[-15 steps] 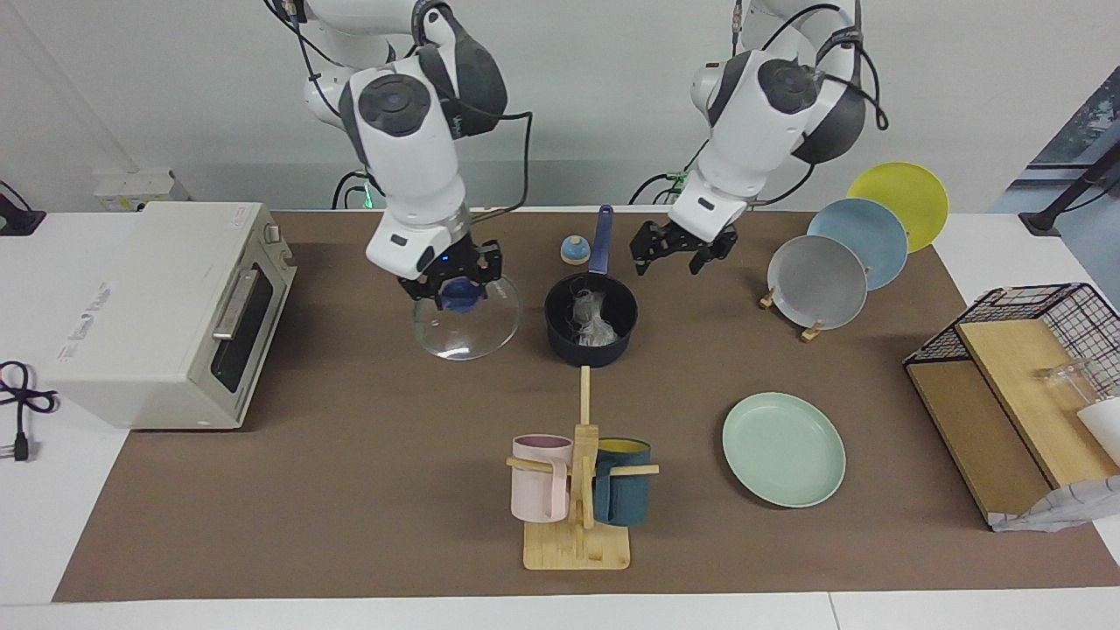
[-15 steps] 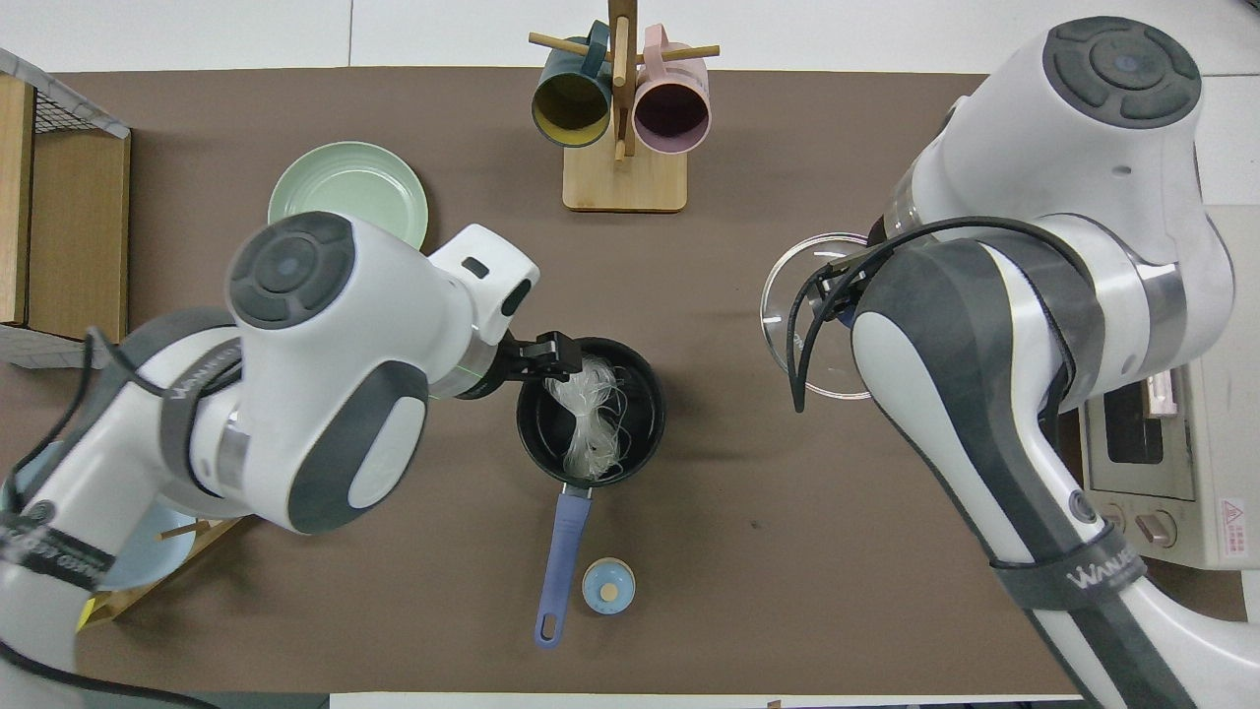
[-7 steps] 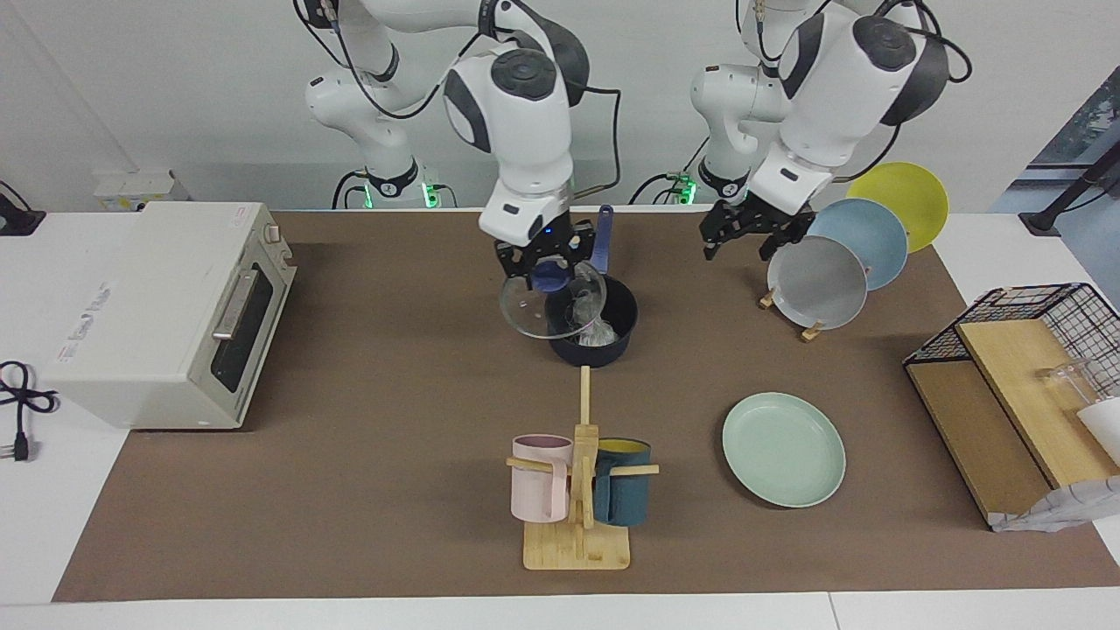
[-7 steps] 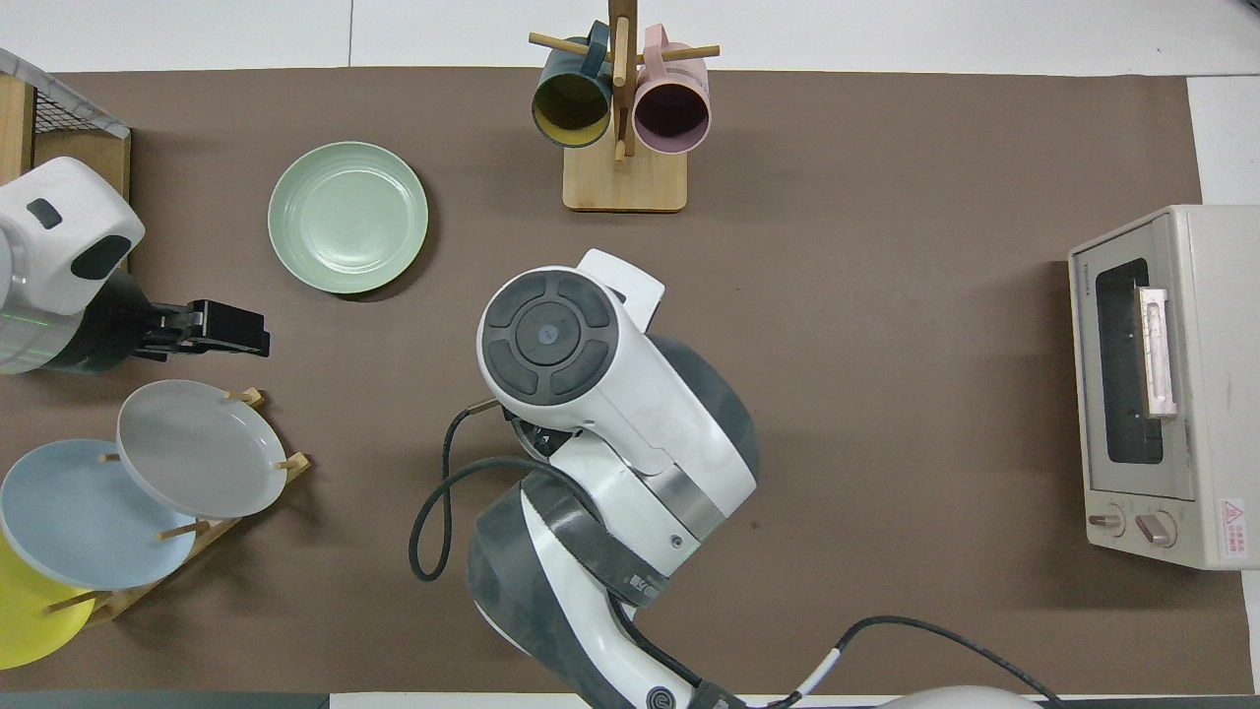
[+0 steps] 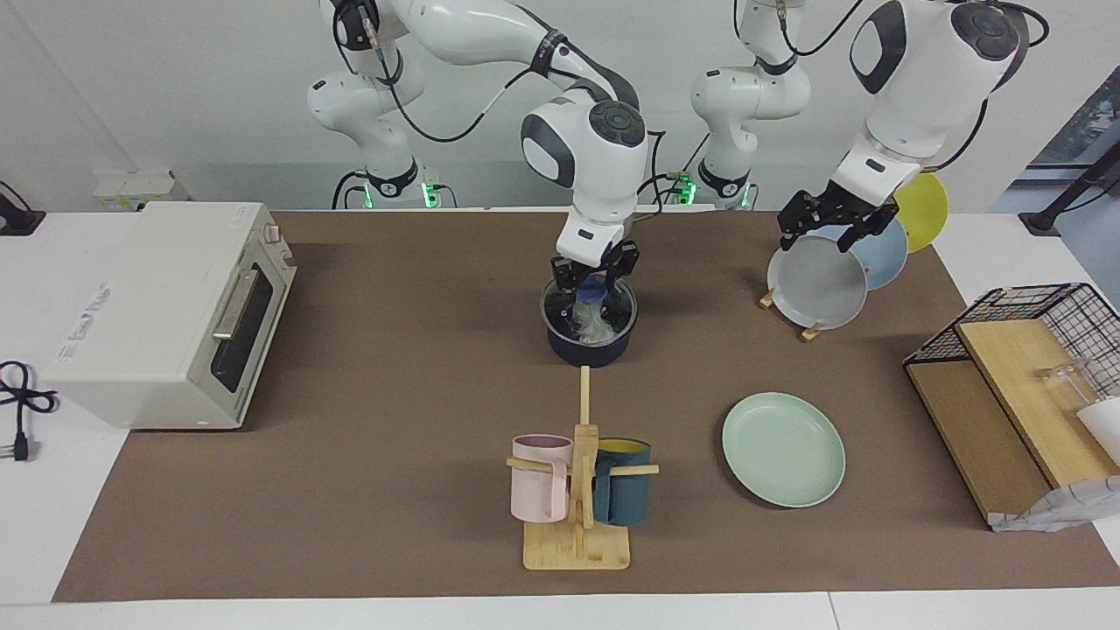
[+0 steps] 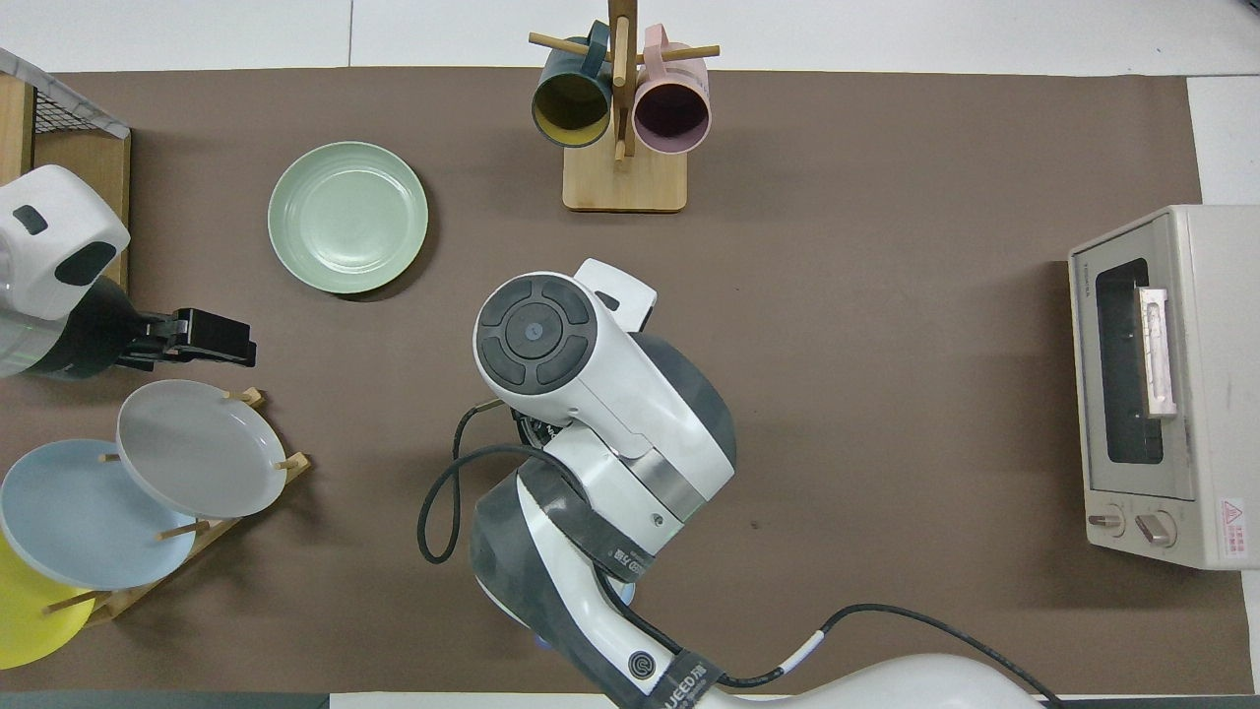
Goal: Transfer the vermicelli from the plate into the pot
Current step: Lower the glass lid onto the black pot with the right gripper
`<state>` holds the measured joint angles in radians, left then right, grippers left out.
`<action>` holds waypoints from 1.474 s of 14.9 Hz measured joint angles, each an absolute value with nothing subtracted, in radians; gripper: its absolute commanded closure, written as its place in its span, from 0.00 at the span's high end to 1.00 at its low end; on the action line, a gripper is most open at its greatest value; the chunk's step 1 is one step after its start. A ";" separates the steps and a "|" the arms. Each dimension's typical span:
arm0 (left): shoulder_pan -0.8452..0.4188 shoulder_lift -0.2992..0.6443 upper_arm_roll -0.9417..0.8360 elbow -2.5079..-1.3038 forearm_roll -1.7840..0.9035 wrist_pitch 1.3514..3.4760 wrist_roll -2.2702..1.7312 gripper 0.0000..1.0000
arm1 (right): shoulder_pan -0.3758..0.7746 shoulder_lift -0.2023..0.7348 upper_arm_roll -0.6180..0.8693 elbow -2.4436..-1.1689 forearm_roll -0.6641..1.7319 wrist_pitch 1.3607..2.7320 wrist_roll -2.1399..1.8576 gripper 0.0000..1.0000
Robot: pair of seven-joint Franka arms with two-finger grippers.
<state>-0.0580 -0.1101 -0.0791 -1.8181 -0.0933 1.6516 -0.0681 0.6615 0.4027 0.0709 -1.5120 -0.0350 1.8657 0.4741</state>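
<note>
While in pot point(image 5: 588, 350), vermicelli point(image 5: 595, 325): pale tangled clump, w/ glass lid over.

Plain white wall point(image 5: 175, 87) stood past the white table point(image 5: 52, 525) (brown mat point(image 5: 350, 490) covering most), window point(image 5: 1085, 131) at one corner.

Four plates point(image 5: 783, 449), two mugs point(image 5: 541, 477), one pot point(image 5: 589, 348), one oven point(image 5: 166, 312).
</note>
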 measured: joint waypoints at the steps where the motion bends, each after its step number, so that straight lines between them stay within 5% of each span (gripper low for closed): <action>1: -0.058 -0.111 -0.080 -1.817 -0.082 1.643 -0.068 1.00 | 0.662 0.408 0.073 -1.516 -0.035 1.869 0.476 0.00; 12: -0.071 -0.001 -0.070 -1.538 -0.043 1.473 -0.068 1.00 | 0.670 0.414 0.077 -1.542 -0.034 1.889 0.479 0.04; 14: -0.071 -0.001 -0.066 -1.542 -0.038 1.472 -0.068 1.00 | 0.670 0.414 0.077 -1.542 -0.034 1.889 0.479 0.47; 15: -0.071 -0.002 -0.066 -1.547 -0.037 1.472 -0.068 1.00 | 0.670 0.414 0.077 -1.542 -0.034 1.889 0.480 0.89; 16: -0.071 -0.002 -0.065 -1.553 -0.036 1.472 -0.068 1.00 | 0.670 0.414 0.077 -1.542 -0.034 1.890 0.482 1.00; 22: -0.071 -0.003 -0.063 -1.561 -0.035 1.472 -0.069 1.00 | 0.595 0.333 0.057 -1.500 -0.035 1.841 0.509 1.00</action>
